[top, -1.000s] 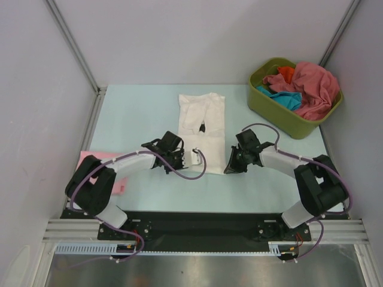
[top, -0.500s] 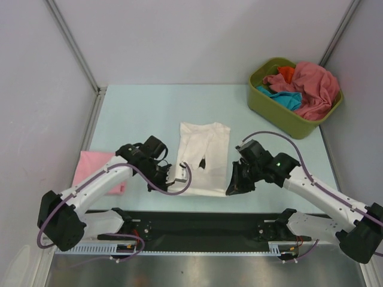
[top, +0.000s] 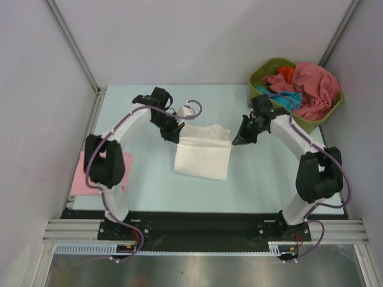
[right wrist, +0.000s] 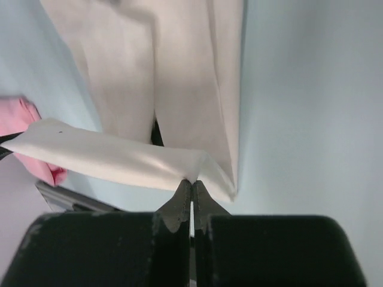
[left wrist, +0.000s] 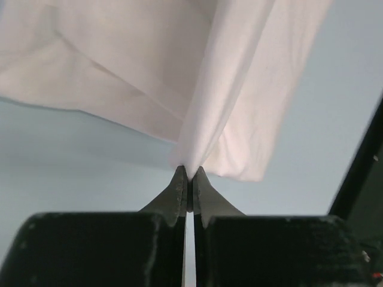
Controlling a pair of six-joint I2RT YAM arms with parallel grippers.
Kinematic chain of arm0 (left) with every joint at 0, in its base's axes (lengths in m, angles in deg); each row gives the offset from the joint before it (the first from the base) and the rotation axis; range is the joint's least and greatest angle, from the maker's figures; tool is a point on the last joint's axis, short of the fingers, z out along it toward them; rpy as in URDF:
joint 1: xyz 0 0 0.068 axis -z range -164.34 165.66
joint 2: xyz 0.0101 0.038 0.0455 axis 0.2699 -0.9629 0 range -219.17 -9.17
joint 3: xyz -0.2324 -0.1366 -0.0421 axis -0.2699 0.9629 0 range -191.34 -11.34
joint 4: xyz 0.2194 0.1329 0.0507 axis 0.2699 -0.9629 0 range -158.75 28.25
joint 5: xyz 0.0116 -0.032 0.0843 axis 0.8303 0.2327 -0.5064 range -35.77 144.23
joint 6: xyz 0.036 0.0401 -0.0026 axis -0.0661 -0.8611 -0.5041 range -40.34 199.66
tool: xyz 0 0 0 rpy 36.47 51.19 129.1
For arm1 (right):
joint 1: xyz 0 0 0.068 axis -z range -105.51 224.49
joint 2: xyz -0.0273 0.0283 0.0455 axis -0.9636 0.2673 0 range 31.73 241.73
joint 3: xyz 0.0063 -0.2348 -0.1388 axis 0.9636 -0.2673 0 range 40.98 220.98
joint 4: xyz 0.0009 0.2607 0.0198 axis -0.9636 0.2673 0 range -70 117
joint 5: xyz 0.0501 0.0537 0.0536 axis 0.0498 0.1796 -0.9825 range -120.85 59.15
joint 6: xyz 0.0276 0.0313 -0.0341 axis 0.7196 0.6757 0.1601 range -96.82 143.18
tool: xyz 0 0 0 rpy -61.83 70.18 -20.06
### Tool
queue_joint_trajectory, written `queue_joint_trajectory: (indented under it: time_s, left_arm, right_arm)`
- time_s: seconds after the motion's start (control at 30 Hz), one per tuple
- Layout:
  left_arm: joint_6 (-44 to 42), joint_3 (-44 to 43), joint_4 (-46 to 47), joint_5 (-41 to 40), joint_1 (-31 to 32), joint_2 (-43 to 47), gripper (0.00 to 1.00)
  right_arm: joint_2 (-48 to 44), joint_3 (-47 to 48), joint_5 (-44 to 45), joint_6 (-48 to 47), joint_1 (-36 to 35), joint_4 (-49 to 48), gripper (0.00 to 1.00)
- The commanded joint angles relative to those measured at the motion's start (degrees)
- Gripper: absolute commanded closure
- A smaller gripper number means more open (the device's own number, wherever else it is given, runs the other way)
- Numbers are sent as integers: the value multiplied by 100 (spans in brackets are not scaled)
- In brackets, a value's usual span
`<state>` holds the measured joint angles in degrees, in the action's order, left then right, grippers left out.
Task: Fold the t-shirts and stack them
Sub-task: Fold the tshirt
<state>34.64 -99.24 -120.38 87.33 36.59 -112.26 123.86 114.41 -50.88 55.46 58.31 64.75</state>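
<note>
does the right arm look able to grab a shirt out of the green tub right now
Probably not yet: the right gripper is shut on an edge of the white t-shirt, so it would have to let go first. Otherwise the green tub sits close beside that arm, with nothing in between.

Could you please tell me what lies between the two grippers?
An edge of the white t-shirt spans the gap, pinched by the left gripper and the right gripper at its ends, as the top external view shows.
</note>
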Motion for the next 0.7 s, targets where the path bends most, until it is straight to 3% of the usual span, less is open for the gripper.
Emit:
queue_joint_trajectory:
  time_s: [0.0,0.23,0.67]
  left_arm:
    - [572,-1289,-43,-392,-343,-834,100]
    - [1108,-3171,-193,-691,-449,-2373,100]
    - [1451,-3374,510,-718,-432,-2962,85]
  right_arm:
    - [628,803,447,-318,291,-501,100]
    - [1877,1718,535,-256,449,-652,100]
    - [2440,2079,1027,130,520,-880,100]
